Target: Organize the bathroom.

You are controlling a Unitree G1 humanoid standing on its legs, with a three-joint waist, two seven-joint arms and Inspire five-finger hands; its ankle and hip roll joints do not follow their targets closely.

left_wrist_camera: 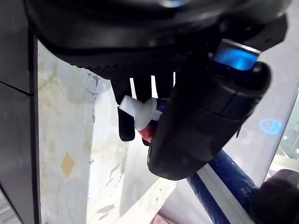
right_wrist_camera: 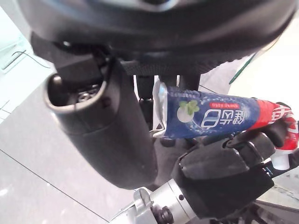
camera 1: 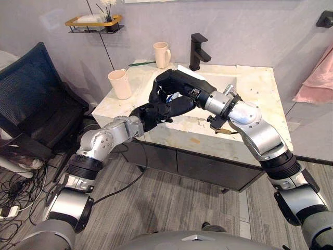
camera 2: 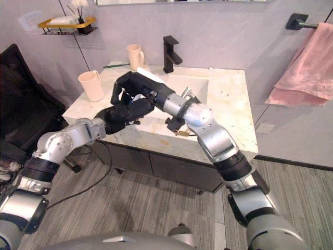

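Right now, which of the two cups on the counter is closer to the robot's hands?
The cup at the counter's left front edge, beside the left hand and right hand. The other cup stands further back, near the black faucet.

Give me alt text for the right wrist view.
A blue and red toothpaste tube is held between the robot's two dark hands: the right hand up close, the left hand gripping its capped end.

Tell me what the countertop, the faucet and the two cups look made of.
Countertop: looks like polished marble or an imitation, pale with tan veining. Faucet: probably metal with a matte black finish, squared shape. Cups: cream, smooth, with handles; ceramic or plastic, cannot tell which.
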